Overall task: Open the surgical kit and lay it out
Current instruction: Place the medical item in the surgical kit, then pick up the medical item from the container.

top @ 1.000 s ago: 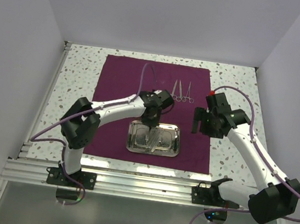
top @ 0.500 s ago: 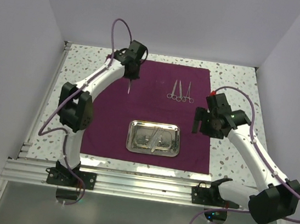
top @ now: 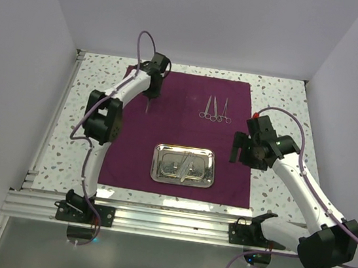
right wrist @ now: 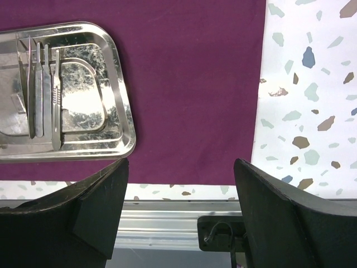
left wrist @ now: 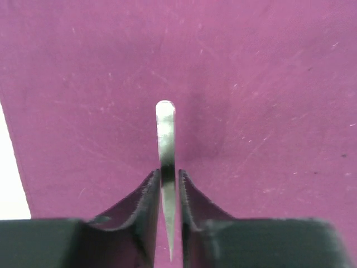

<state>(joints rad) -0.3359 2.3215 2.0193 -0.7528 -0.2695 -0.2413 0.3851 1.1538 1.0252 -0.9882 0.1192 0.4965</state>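
The purple cloth (top: 131, 147) lies spread flat on the table. On it stands the steel tray (top: 156, 164), with thin silver tools (right wrist: 42, 89) lying inside it. Three ring-handled forceps (top: 216, 109) lie side by side on the cloth's far part. My left gripper (top: 151, 95) is over the cloth's far left area, shut on a slim silver pair of tweezers (left wrist: 165, 134) that points down at the cloth (left wrist: 268, 84). My right gripper (right wrist: 181, 162) stands open and holds nothing, above the cloth's right edge, to the right of the tray (right wrist: 125, 128).
Speckled tabletop (top: 282, 101) shows around the cloth. An aluminium rail (top: 167, 222) runs along the near edge with both arm bases bolted to it. White walls enclose the left, right and far sides.
My left arm has swung from over the tray out to the cloth's far left with the tweezers in its jaws. The right arm has barely shifted.
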